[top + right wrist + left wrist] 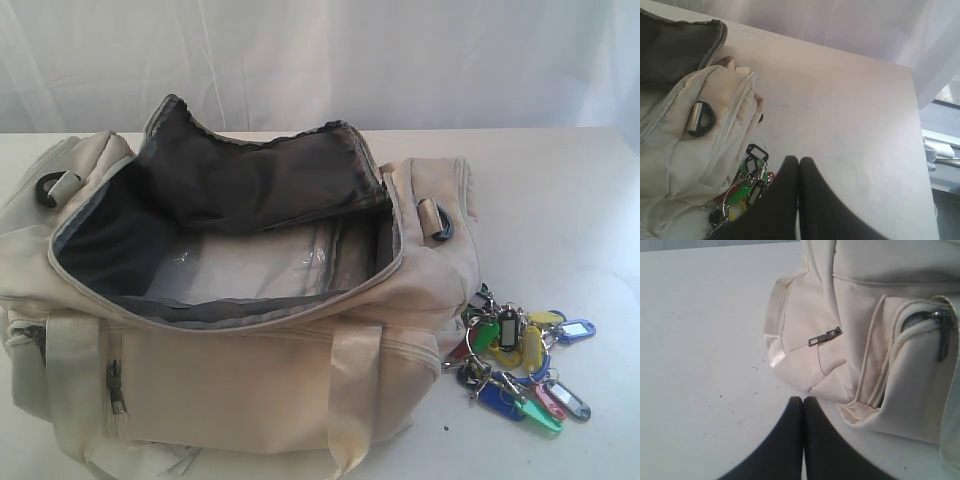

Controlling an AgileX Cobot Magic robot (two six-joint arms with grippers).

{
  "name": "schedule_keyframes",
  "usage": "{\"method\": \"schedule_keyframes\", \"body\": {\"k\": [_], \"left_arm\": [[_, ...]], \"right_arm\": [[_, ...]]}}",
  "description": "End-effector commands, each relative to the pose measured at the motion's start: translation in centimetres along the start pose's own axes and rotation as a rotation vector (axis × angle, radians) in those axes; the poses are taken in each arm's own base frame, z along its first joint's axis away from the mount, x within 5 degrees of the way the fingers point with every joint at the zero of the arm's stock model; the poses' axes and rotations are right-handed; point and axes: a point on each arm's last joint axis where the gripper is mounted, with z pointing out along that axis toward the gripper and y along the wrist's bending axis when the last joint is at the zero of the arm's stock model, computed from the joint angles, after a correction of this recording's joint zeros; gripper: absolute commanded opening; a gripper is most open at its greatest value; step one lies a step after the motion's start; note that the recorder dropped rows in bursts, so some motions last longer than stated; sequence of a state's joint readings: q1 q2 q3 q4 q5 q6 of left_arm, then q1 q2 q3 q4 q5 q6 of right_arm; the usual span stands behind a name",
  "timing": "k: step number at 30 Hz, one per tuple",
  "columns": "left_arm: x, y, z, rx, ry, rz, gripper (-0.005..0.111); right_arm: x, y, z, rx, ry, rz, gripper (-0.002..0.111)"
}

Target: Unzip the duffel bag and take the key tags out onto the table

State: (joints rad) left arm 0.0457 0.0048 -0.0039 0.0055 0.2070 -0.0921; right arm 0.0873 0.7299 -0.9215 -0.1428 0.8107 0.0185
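Observation:
The cream duffel bag [240, 380] lies on the white table [560, 190] with its top zipper wide open, showing dark grey lining and a clear plastic sheet inside. The key tags [515, 358] lie in a jumbled bunch on the table against the bag's right end; they also show in the right wrist view [747, 180]. My right gripper [799, 160] is shut and empty, held above the table beside the tags. My left gripper [803, 400] is shut and empty, over the table near the bag's [880, 340] end pocket. Neither gripper shows in the exterior view.
A white curtain [320, 60] hangs behind the table. The table's right edge [915, 100] runs near a window sill. A small side zipper pull [825, 336] and a pocket zipper [941, 335] face the left gripper.

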Motion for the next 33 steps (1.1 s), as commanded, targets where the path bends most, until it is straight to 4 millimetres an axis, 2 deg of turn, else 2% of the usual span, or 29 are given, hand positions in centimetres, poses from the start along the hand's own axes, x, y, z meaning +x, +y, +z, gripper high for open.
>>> {"method": "schedule_keyframes", "body": {"k": [1, 19, 24, 33], "left_arm": [[0.1, 0.0, 0.0, -0.005, -0.006, 0.001, 0.000], [0.1, 0.0, 0.0, -0.005, -0.006, 0.001, 0.000], [0.1, 0.0, 0.0, -0.005, -0.006, 0.001, 0.000], [0.1, 0.0, 0.0, -0.005, -0.006, 0.001, 0.000]], "right_arm": [[0.1, -0.2, -0.1, 0.013, -0.005, 0.003, 0.000], [0.1, 0.0, -0.2, 0.002, -0.010, 0.000, 0.000], [0.2, 0.2, -1.9, -0.022, -0.073, -0.008, 0.000], [1.2, -0.3, -6.1, -0.013, -0.223, 0.011, 0.000]]}}
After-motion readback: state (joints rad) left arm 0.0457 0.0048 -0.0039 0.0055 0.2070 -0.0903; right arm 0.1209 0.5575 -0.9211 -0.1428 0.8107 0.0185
